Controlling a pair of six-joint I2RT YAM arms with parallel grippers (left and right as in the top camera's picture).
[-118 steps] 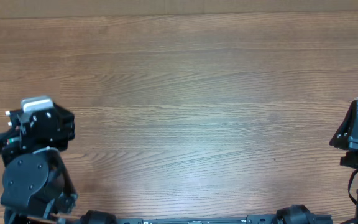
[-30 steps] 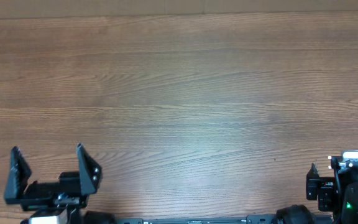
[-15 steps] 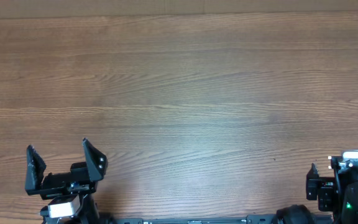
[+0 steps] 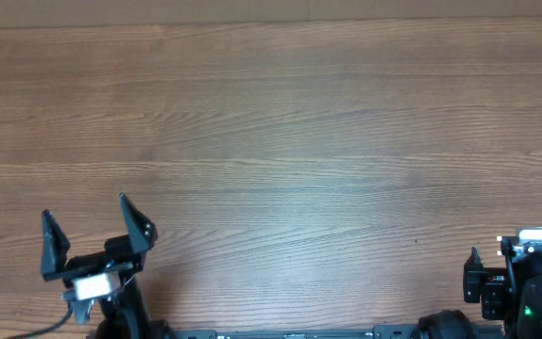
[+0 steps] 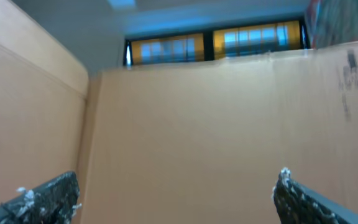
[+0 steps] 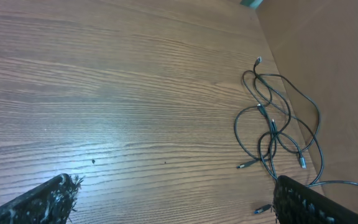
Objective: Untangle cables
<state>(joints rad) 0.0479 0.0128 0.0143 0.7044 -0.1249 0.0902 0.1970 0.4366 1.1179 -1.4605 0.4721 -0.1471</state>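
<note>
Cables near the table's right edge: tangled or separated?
Tangled. The right wrist view shows the thin black cables looped over one another in one cluster on the wooden table, crossing at several points.

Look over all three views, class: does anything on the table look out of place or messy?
Yes. The cables lie in a tangled heap at the right edge of the table, beside the cardboard wall, their loops crossing one another. The overhead view barely catches them.
</note>
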